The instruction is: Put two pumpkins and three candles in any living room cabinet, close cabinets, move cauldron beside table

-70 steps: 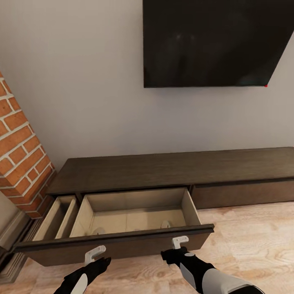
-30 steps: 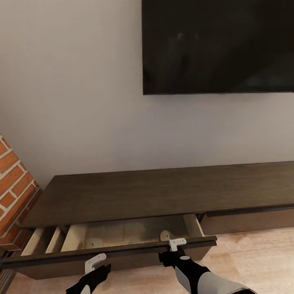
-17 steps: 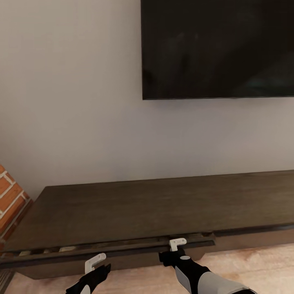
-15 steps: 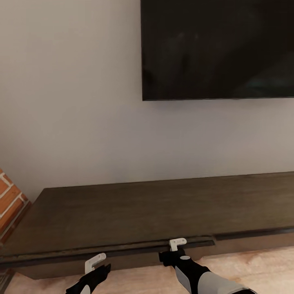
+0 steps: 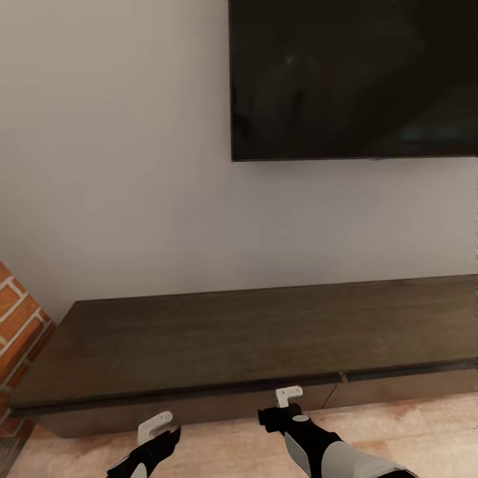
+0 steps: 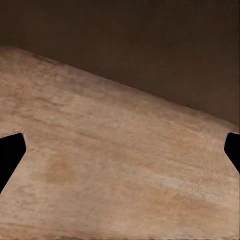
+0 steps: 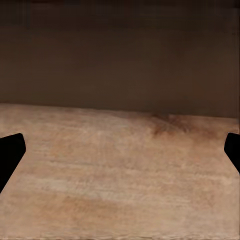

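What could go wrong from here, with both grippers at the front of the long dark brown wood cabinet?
1. The left gripper and right gripper, both open, sit at the long dark brown wood cabinet; driving forward could ram its drawer front.
2. A thin seam shows beside the right gripper; the drawer may not be fully flush, so the closing may need checking.

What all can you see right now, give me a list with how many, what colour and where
cabinet: one, dark brown, long and low against the wall, drawer fronts flush
screen: one, black, on the wall above the cabinet
wall: one, pale grey, behind the cabinet
brick chimney: one, red, beside the cabinet's end
floor: light wood planks, in front of the cabinet
left gripper: one, black fingers, open, close to the cabinet front
right gripper: one, black fingers, open, close to the cabinet front
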Available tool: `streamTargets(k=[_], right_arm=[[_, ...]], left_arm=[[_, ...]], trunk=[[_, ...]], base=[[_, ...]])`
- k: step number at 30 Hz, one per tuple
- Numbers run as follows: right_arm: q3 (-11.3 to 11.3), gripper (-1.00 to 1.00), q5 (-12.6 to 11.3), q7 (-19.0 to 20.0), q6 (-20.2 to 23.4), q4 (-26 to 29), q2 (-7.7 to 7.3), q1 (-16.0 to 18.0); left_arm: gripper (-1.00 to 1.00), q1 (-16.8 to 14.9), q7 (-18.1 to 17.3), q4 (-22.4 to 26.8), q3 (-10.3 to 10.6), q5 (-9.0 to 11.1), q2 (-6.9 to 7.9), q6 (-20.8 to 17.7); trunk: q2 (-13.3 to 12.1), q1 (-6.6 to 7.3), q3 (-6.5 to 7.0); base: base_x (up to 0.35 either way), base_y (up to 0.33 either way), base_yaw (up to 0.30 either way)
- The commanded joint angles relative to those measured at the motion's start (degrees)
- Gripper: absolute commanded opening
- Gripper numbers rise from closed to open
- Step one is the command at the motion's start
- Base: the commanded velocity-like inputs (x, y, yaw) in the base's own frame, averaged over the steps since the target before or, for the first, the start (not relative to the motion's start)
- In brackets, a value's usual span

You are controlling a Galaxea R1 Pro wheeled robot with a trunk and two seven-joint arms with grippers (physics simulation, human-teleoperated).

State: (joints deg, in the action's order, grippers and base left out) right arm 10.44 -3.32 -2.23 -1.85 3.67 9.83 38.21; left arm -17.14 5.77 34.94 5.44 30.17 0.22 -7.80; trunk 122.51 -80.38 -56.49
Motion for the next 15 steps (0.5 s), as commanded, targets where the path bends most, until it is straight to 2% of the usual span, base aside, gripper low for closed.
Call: streamTargets(k=[1, 15], right_arm=[[0.5, 1.00, -0.4, -0.2, -0.2, -0.1, 0.01, 0.0], [0.5, 1.00, -0.4, -0.2, -0.2, -0.1, 0.00, 0.1]], left_arm=[[1.00, 0.0, 0.5, 0.1, 0.3, 0.4, 0.04, -0.2], [1.00, 0.0, 0.5, -0.2, 0.3, 0.5, 0.04, -0.2]], trunk=[[0.0, 0.04, -0.04], [0.0, 0.04, -0.04]], base=[[-0.340, 0.000, 0.000], [-0.341, 0.000, 0.000]])
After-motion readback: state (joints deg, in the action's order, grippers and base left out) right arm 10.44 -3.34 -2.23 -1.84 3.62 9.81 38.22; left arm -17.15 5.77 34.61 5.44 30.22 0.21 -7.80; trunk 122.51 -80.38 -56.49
